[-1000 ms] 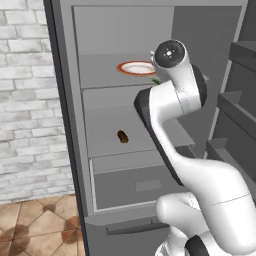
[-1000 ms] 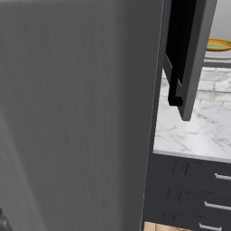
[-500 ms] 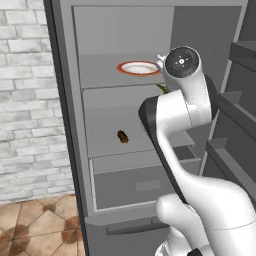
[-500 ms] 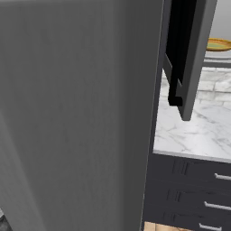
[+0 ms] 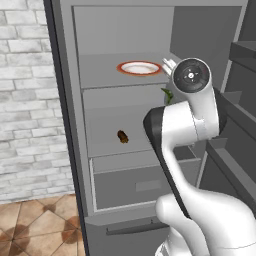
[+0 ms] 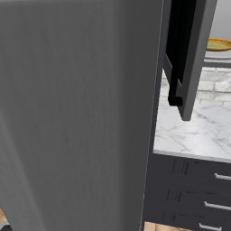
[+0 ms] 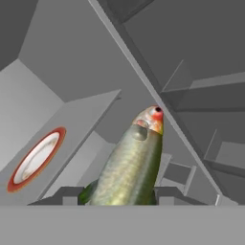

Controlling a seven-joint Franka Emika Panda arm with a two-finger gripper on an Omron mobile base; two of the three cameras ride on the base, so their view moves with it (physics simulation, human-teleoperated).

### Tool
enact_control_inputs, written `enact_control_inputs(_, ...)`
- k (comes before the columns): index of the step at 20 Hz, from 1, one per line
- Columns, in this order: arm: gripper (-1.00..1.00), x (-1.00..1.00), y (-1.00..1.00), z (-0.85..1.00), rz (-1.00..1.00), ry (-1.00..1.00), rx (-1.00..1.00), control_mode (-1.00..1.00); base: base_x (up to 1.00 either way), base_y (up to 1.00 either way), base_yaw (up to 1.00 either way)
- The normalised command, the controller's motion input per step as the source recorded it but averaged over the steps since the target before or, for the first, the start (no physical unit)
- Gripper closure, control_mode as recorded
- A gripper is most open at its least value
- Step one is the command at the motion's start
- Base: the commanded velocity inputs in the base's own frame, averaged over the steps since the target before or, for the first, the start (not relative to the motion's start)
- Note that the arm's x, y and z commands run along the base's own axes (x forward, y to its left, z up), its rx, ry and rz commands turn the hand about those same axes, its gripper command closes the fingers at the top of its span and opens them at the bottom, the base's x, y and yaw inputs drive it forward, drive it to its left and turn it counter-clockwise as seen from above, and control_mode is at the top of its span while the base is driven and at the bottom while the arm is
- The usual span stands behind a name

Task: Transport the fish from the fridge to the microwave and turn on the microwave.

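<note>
The fish [image 7: 131, 162], olive-green with a paler belly and a reddish head, stands up between my two dark fingertips, and my gripper [image 7: 122, 197] is shut on it near the tail. In the left base view a green bit of the fish [image 5: 167, 95] peeks out behind the arm's wrist, in front of the open fridge [image 5: 65, 125] at the level of its middle shelf. The fridge's grey door takes up the left of the right base view. The microwave is out of view.
A white plate with an orange-red rim [image 5: 139, 67] lies on the upper shelf, and a small brown lump [image 5: 122, 136] on the shelf below. The dark fridge door [image 6: 185, 58] hangs open on the right. Beyond it are a marble counter [image 6: 198, 131] and dark drawers [image 6: 189, 189].
The arm's wrist has swung right and a little down, away from the plate's shelf, carrying the fish with it. The plate and the brown lump have stayed put.
</note>
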Motion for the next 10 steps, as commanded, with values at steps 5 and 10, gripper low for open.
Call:
enact_control_inputs(5, 1.0, -0.16, -0.08, -0.05, 0.0, -0.06, 0.02, -1.0, 0.0, 0.0, 0.0)
enact_control_inputs(10, 1.0, -0.11, -0.03, -0.07, 0.0, -0.04, 0.01, -1.0, 0.0, 0.0, 0.0)
